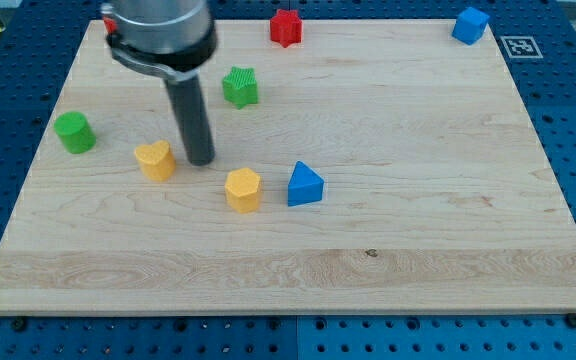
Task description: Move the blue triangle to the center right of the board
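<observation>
Fingers none: my tip is a bare rod end, touching no block.
Blue triangle sits near the board centre, yellow hexagon just beside; yellow heart near my tip; blue cube at top right corner.

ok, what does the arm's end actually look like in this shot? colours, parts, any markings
A straight dark grey rod with a slight sheen runs down to my tip. Above it sits a wider round housing, light silver-grey, ringed by a black band. A small red-orange patch shows at its upper left edge. No cables or printed markings can be made out.
</observation>
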`<state>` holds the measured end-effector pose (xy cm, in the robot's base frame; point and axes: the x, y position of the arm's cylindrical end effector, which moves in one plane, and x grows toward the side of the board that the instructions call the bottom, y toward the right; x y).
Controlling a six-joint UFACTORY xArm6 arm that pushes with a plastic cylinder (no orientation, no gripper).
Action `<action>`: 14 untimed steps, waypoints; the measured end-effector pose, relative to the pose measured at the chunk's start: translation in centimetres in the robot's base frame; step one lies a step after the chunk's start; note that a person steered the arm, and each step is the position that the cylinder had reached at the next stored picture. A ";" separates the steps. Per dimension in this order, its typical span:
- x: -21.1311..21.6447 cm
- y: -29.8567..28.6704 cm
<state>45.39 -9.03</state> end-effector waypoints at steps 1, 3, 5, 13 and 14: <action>0.1 4.8; 3.4 7.1; 4.5 12.5; 5.0 21.9; 2.8 23.1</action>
<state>48.17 14.07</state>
